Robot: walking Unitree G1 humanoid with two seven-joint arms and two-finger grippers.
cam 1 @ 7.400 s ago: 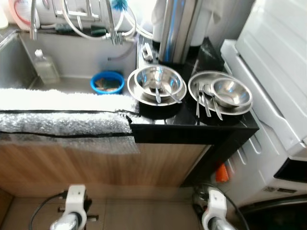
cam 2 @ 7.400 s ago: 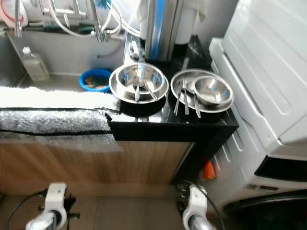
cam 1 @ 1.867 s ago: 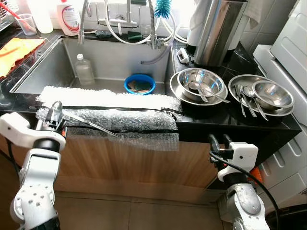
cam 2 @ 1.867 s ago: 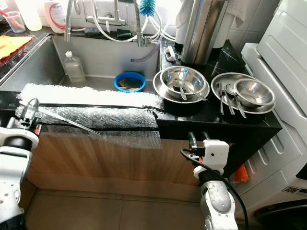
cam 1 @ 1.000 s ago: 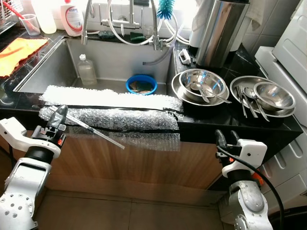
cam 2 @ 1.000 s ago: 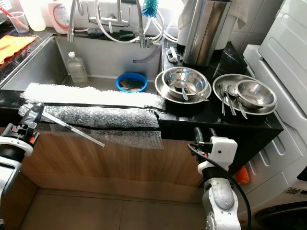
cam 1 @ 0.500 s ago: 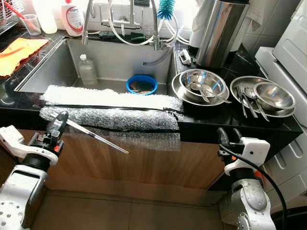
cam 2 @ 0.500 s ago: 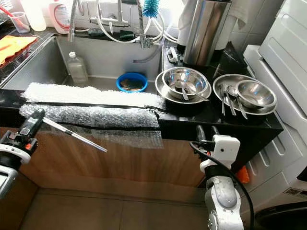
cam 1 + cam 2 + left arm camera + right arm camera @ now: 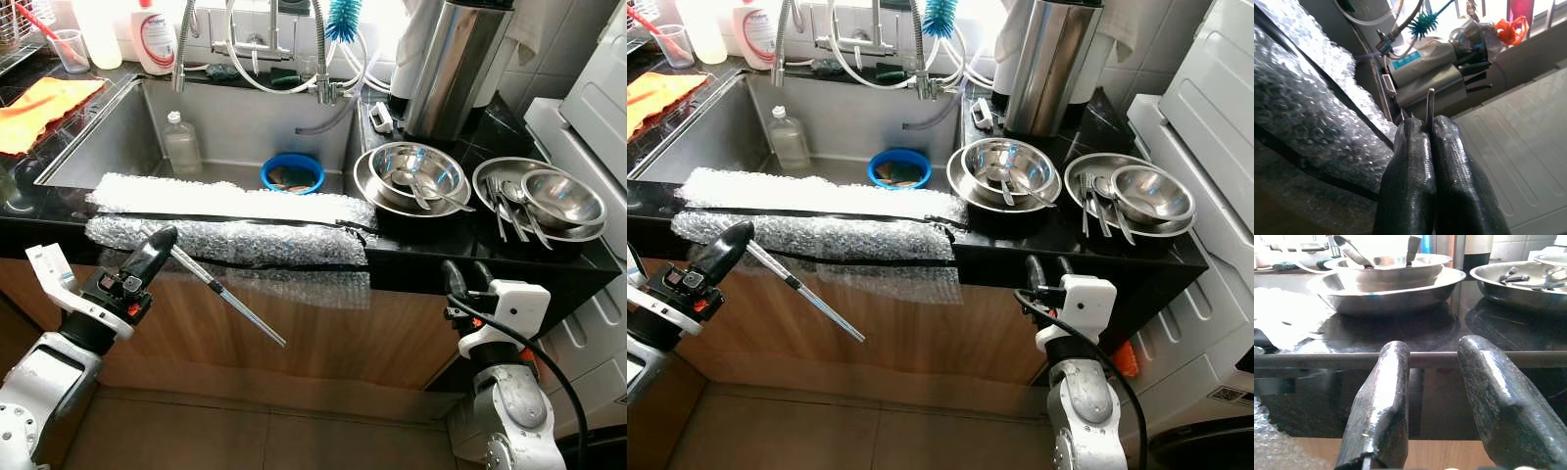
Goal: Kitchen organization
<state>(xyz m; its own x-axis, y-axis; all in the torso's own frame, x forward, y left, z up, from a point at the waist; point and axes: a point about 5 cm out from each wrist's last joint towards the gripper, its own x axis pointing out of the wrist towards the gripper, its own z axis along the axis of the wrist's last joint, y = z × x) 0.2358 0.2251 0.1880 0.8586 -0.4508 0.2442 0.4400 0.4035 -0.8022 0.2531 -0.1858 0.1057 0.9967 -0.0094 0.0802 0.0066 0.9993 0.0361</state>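
Pinching a thin metal rod [image 9: 227,296] tight, the left gripper [image 9: 157,240] carries it; the right gripper [image 9: 1432,382] gapes empty below the bowls [image 9: 1386,279].

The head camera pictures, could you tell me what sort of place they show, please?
Most likely a home kitchen: a steel sink with a faucet sits in a black counter carrying stacked steel bowls, and a white appliance stands beside it.

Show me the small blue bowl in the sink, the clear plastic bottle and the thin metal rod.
Small blue bowl [image 9: 293,173], left eye view, its rim.
Clear plastic bottle [image 9: 181,147], left eye view, its body.
Thin metal rod [image 9: 235,303], left eye view, mid-shaft.
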